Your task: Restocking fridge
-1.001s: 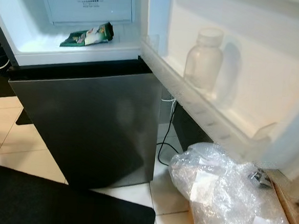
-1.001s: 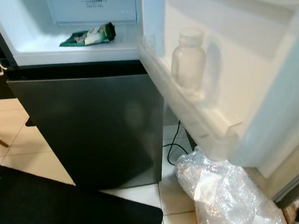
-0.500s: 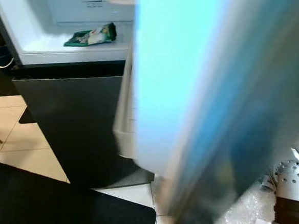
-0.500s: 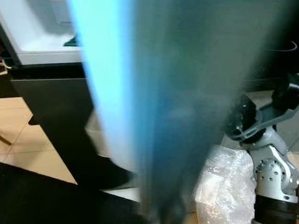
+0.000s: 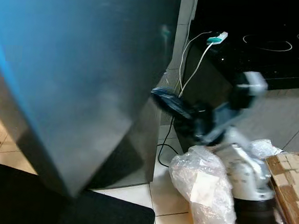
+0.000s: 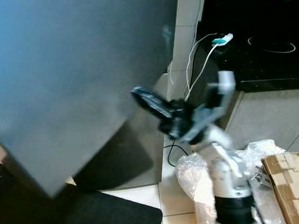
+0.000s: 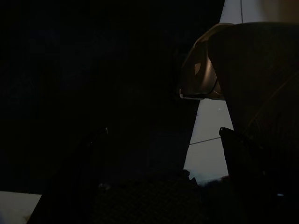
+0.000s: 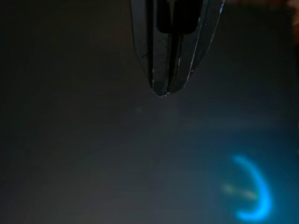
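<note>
The fridge's upper door (image 5: pixel 81 61) shows its dark grey outer face, blurred, across the left of both eye views, hiding the inside of the fridge. My right arm is raised beside it. The right gripper (image 5: pixel 160 96) is shut with nothing held, its tip pointing at the door's edge, close to it or touching it. In the right wrist view the joined fingers (image 8: pixel 163 56) point at that dark, glossy face. The left wrist view is very dark; two finger (image 7: pixel 91 149) silhouettes stand wide apart over the floor.
The lower fridge door (image 5: pixel 136 152) is closed. A heap of bubble wrap (image 5: pixel 201 182) and a cardboard box (image 5: pixel 288 178) lie on the tiled floor at the right. A black mat (image 5: pixel 30 201) lies in front. A white cable (image 5: pixel 191 63) hangs beside a black cooktop (image 5: pixel 267 48).
The upper door has swung from wide open to partly closed, hiding the bottle on its shelf and the green packet. My right arm has moved toward the door.
</note>
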Tool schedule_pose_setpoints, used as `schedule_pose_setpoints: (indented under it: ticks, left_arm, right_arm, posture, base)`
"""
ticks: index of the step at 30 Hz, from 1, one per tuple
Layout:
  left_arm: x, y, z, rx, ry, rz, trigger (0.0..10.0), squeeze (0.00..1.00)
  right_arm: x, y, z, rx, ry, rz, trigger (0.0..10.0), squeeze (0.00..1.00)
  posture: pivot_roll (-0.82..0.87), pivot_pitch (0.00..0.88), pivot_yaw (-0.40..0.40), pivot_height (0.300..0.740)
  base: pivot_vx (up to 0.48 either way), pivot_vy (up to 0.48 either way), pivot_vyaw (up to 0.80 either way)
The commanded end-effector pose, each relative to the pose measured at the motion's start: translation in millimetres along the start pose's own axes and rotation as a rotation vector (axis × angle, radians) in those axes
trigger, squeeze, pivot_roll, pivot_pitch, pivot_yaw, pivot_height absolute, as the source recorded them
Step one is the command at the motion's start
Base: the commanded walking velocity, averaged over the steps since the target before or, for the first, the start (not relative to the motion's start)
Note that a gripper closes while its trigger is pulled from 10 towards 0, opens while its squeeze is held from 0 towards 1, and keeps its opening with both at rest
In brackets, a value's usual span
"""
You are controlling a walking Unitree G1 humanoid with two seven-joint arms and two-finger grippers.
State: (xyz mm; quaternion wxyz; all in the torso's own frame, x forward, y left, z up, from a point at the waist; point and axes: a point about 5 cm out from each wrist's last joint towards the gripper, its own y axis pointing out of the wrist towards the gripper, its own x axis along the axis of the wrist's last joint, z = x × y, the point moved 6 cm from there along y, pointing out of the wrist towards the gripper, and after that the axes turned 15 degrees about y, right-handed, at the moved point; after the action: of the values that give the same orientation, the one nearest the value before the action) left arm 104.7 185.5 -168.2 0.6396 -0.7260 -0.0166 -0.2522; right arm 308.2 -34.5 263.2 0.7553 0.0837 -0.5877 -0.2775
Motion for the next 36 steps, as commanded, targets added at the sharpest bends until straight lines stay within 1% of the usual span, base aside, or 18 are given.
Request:
schedule_pose_setpoints:
  ticks: [1, 2, 3, 4, 5, 7, 12, 20, 36]
  left_arm:
    - [-1.2, 3.8, -21.4, -0.066, 0.009, 0.008, 10.0, 0.0]
    - [-1.2, 3.8, -21.4, -0.066, 0.009, 0.008, 10.0, 0.0]
    - [-1.2, 3.9, -21.6, -0.066, 0.009, 0.008, 10.0, 0.0]
    - [-1.2, 3.9, -21.6, -0.066, 0.009, 0.008, 10.0, 0.0]
    - [-1.2, 3.9, -21.8, -0.067, 0.009, 0.008, 10.0, 0.0]
    - [-1.2, 3.9, -22.0, -0.068, 0.009, 0.008, 10.0, 0.0]
    - [-0.9, 4.0, -22.7, -0.07, 0.011, 0.007, 10.0, 0.0]
    - [1.1, 4.6, -24.1, -0.076, 0.015, 0.002, 10.0, 0.0]
    - [1.2, 4.7, -25.2, -0.079, 0.02, 0.001, 10.0, 0.0]
  right_arm:
    - [-6.4, 0.7, -19.3, -0.112, -0.05, 0.012, 10.0, 0.0]
    - [-6.4, 0.7, -19.3, -0.112, -0.05, 0.012, 10.0, 0.0]
    - [-13.2, -1.0, -34.3, -0.202, -0.073, 0.026, 10.0, 0.0]
    - [-13.2, -1.0, -34.3, -0.202, -0.073, 0.026, 10.0, 0.0]
    - [-15.5, -2.5, -41.5, -0.245, -0.084, 0.032, 10.0, 0.0]
    - [-17.8, -4.7, -47.1, -0.278, -0.084, 0.036, 10.0, 0.0]
    - [-11.1, -6.0, -50.0, -0.303, -0.076, -0.012, 10.0, 0.0]
    - [-10.3, -2.4, -54.3, -0.33, -0.088, -0.047, 10.0, 0.0]
    - [-9.5, -0.8, -60.8, -0.363, -0.097, -0.054, 10.0, 0.0]
  posture:
    - [0.03, 0.0, 0.016, 0.74]
    - [0.03, 0.0, 0.016, 0.74]
    - [0.03, 0.0, 0.016, 0.74]
    - [0.03, 0.0, 0.016, 0.74]
    - [0.03, 0.0, 0.016, 0.74]
    - [0.03, 0.0, 0.016, 0.74]
    - [0.03, 0.0, 0.013, 0.74]
    - [0.04, 0.0, 0.012, 0.74]
    - [0.04, 0.0, 0.005, 0.74]
  base:
    - [0.0, 0.0, 0.0]
    - [0.0, 0.0, 0.0]
    - [0.0, 0.0, 0.0]
    - [0.0, 0.0, 0.0]
    - [0.0, 0.0, 0.0]
    - [0.0, 0.0, 0.0]
    - [0.0, 0.0, 0.0]
    - [0.0, 0.0, 0.75]
    - [0.0, 0.0, 0.77]
